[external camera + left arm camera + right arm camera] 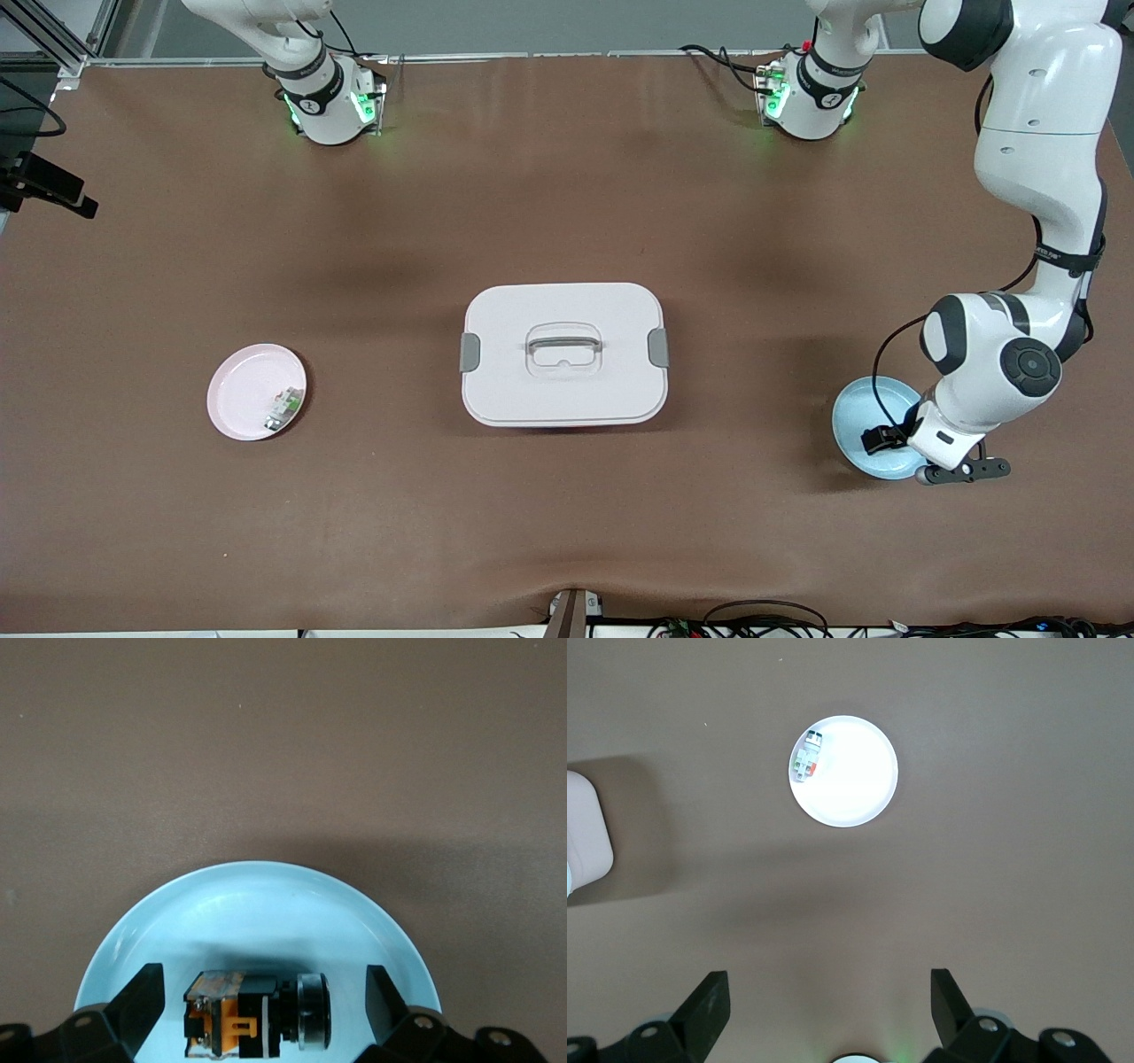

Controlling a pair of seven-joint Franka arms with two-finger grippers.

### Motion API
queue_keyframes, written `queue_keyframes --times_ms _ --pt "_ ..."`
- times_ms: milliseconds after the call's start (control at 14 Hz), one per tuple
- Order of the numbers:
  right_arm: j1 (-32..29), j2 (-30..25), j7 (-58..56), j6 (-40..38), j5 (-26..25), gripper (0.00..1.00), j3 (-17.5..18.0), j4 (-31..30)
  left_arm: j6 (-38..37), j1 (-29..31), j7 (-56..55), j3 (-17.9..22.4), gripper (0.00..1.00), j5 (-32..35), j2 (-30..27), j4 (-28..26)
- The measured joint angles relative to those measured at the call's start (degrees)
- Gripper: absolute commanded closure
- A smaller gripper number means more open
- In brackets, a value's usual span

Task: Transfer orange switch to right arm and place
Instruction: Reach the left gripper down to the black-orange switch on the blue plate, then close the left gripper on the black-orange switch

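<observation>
At the left arm's end of the tabletop [567,532] we see a light blue plate [257,904], and on it lies the orange switch [257,1014], resting on its side with its dark body, orange clip and round silvery cap in line across the plate. The left hand [257,1001] is low over this plate with its fingers [142,997] spread wide, one on each side of the switch and neither touching it, so it has hold of nothing. In the front view the left arm's wrist covers part of the blue plate and hides the switch.

In the middle of the tabletop we find a white lidded box [564,354] with a grey latch at each end and a recessed handle on top. Toward the right arm's end sits a pink plate [244,377], and on its rim area nearer the box lies a small green-and-white component [283,409].

The right hand [828,1001] waits high above the tabletop, its fingers wide apart and empty, looking down on the pink plate and the corner of the white box.
</observation>
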Motion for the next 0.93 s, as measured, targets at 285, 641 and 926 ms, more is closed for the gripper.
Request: queue_keyframes --times_ms 285,641,926 --pt "0.00 0.01 0.00 0.00 0.00 0.00 0.00 0.00 0.00 0.13 0.00 0.02 0.00 0.00 0.64 -0.44" --pt "0.00 0.01 0.00 0.00 0.00 0.00 0.00 0.00 0.00 0.13 0.87 0.02 0.18 0.00 0.66 -1.13" --pt "0.00 0.01 0.00 0.00 0.00 0.00 0.00 0.00 0.00 0.36 1.11 0.03 0.52 0.00 0.67 -1.67"
